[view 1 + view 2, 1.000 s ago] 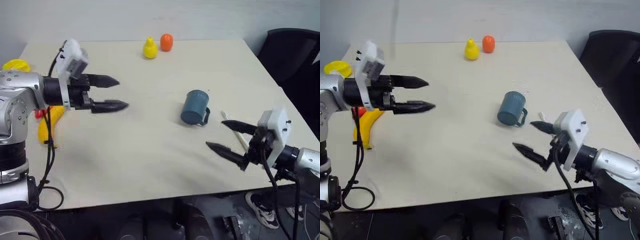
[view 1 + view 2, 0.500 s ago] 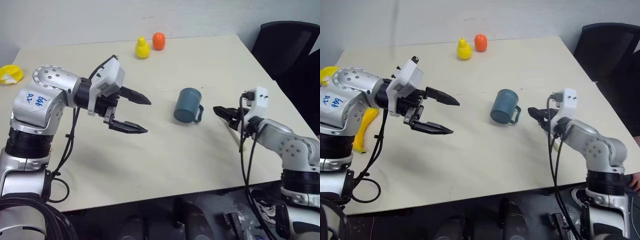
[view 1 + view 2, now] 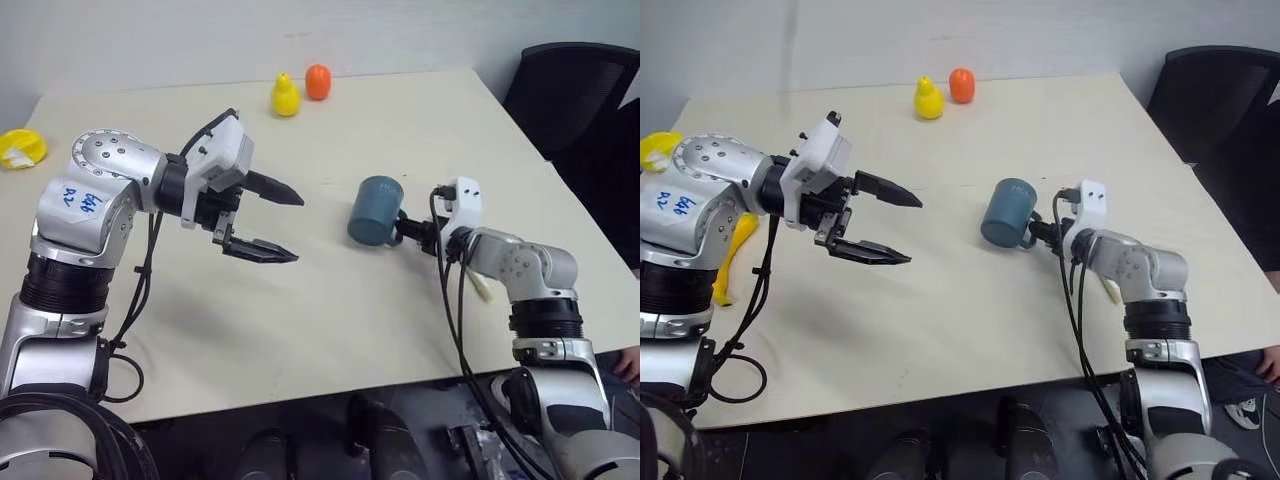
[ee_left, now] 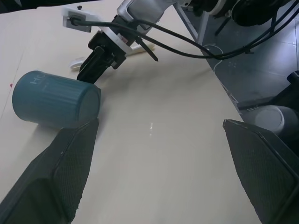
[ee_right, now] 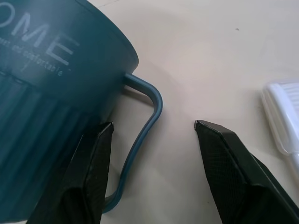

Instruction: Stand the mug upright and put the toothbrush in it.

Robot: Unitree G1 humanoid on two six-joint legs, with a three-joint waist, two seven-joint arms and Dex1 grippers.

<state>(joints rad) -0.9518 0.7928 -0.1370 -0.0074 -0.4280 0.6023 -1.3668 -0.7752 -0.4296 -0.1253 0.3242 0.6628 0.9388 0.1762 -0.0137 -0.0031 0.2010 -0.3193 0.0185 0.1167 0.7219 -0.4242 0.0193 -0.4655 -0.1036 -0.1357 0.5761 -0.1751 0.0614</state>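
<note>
Two grippers in play, and the right one just made the big move. A second ago the right gripper (image 3: pixel 408 229) hung higher at the right edge of the head view, well short of everything; now it's up against the mug (image 3: pixel 374 211) in the middle right of the frame. Its wrist view shows the two fingers partly spread, with the handle (image 5: pixel 142 140) sitting in the gap between them. One finger is right beside the mug's ribbed wall, the other is out on bare table. Nothing is clamped yet as far as I can see, so it's straddling, not holding.

The mug itself hasn't budged: still tipped on its side on the table (image 3: pixel 320 310), handle toward the right arm. The toothbrush (image 3: pixel 484 290) lies flat just behind that arm, lower right of the mug, and its white head peeks into the right edge of the wrist view.

The left gripper (image 3: pixel 283 224) has swung in from the far left toward the centre and hangs above the table with its fingers wide apart, holding nothing, well apart from the mug.

My read: this is the lineup for pinching the handle and tipping the mug upright. The toothbrush comes after.
</note>
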